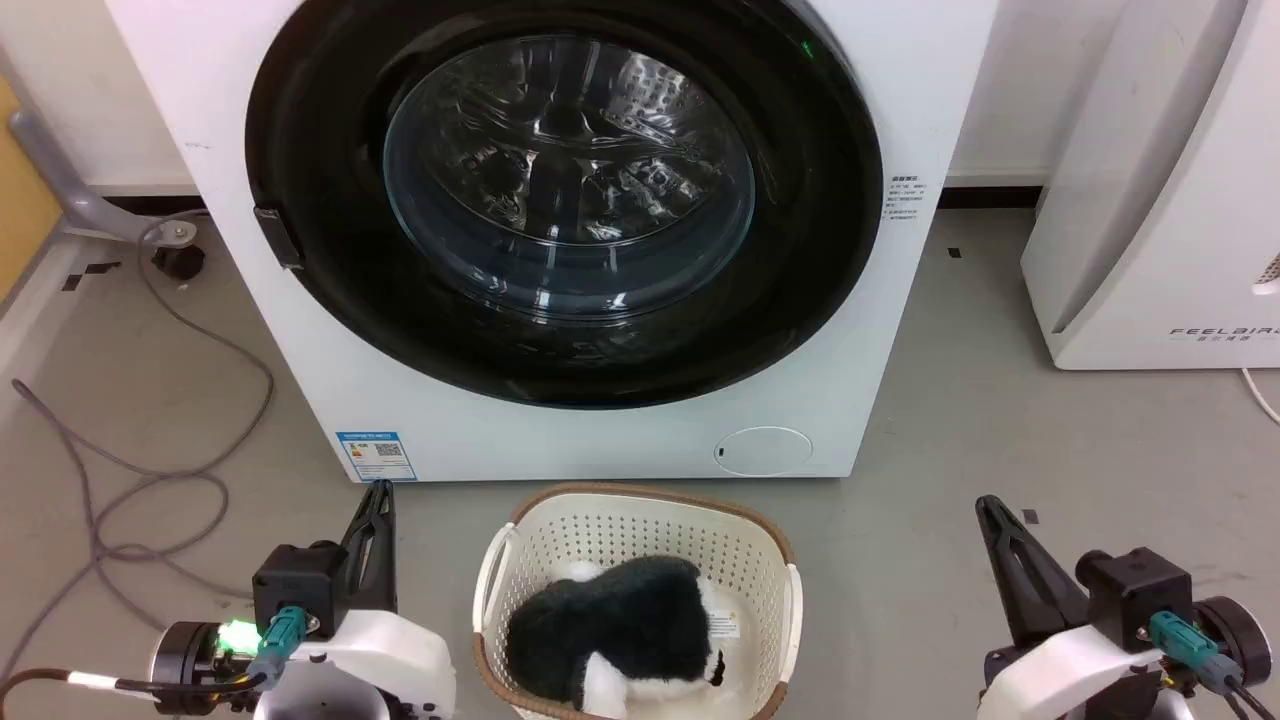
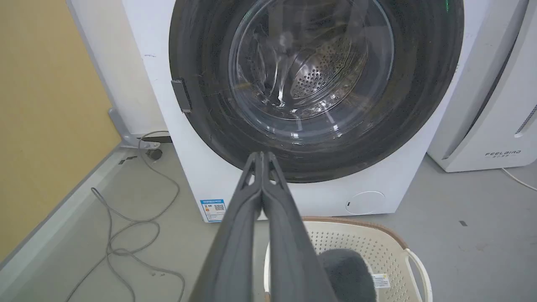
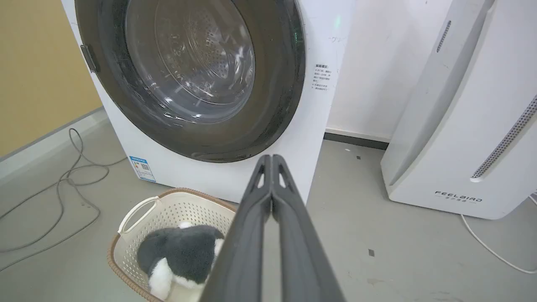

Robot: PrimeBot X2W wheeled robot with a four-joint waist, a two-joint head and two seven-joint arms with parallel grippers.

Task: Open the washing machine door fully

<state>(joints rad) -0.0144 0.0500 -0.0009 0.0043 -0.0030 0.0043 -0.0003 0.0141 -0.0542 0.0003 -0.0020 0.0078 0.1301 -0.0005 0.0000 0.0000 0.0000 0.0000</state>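
Note:
The white washing machine [image 1: 330, 380] [image 2: 188, 180] [image 3: 293, 138] faces me. Its round glossy black door [image 1: 810, 240] [image 2: 419, 105] [image 3: 277, 105] lies flat against the front, the clear glass bowl [image 1: 570, 180] at its centre and a small dark handle [image 1: 277, 236] [image 2: 181, 95] on its left rim. My left gripper [image 1: 381, 489] [image 2: 261, 154] is shut and empty, low at the left, well short of the machine. My right gripper [image 1: 987, 503] [image 3: 272, 157] is also shut and empty, low at the right over the floor.
A cream laundry basket [image 1: 760, 545] [image 2: 377, 239] [image 3: 180, 205] holding a black-and-white plush toy [image 1: 620, 620] [image 3: 180, 251] stands on the floor just before the machine, between my arms. A white FEELBAIR appliance [image 1: 1150, 200] [image 3: 470, 126] stands at the right. Grey cables [image 1: 140, 470] loop at the left.

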